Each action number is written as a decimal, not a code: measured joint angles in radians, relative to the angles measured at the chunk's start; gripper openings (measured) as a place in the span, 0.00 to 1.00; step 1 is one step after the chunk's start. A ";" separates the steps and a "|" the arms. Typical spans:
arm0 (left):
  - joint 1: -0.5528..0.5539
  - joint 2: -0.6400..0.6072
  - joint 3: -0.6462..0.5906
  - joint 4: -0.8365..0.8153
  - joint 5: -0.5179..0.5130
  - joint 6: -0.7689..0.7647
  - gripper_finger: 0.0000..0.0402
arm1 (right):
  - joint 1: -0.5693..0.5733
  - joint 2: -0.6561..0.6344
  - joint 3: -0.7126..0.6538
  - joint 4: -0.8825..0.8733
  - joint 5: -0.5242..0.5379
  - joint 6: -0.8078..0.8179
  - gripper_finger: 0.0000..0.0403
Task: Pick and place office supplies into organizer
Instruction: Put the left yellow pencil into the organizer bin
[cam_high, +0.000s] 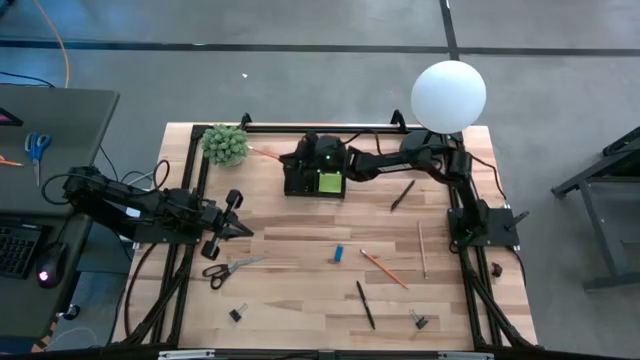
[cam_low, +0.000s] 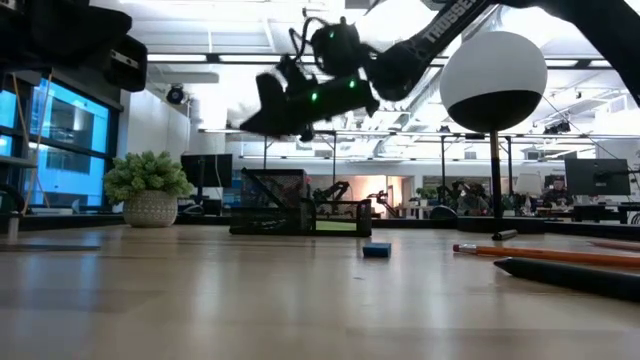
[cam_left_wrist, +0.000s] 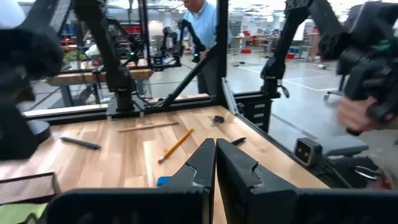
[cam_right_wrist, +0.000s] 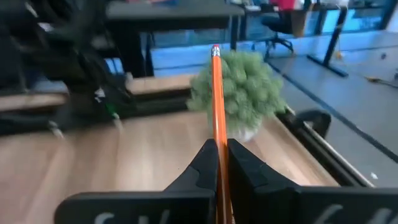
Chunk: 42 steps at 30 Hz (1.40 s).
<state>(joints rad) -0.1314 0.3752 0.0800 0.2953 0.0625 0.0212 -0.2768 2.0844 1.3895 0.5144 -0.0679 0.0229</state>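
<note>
Right gripper (cam_right_wrist: 221, 155) aloft at the table's far side, jaws clamped; left gripper (cam_left_wrist: 215, 163) idle, jaws together.

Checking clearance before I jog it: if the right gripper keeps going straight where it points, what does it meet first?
Probably the green plant: the right gripper, shut on an orange pencil, aims there, though depth is unclear.

2 binder clips (cam_high: 237, 314), 2 black pens (cam_high: 365, 304), 3 pencils (cam_high: 384, 268), 1 organizer (cam_high: 314, 177)

You see a small green bushy plant (cam_high: 225, 144) near the far left corner of the wooden table (cam_high: 300, 290), and a white globe lamp (cam_high: 449, 96) at the far right corner. Blue-handled scissors (cam_high: 37, 148) lie on the grey desk (cam_high: 70, 110) beside a keyboard (cam_high: 15, 250).
</note>
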 joint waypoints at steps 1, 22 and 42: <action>0.000 0.000 0.000 0.000 -0.012 0.000 0.01 | 0.000 -0.017 0.000 -0.004 -0.003 0.000 0.01; 0.000 0.000 0.000 -0.046 -0.045 -0.063 0.01 | 0.026 -0.214 -0.429 0.702 0.026 0.030 0.01; 0.000 0.000 0.000 -0.007 -0.101 0.024 0.01 | -0.038 -0.166 -0.472 0.730 -0.003 0.053 0.02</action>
<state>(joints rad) -0.1310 0.3752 0.0799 0.2888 -0.0387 0.0454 -0.3152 1.9188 0.9172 1.2445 -0.0705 0.0756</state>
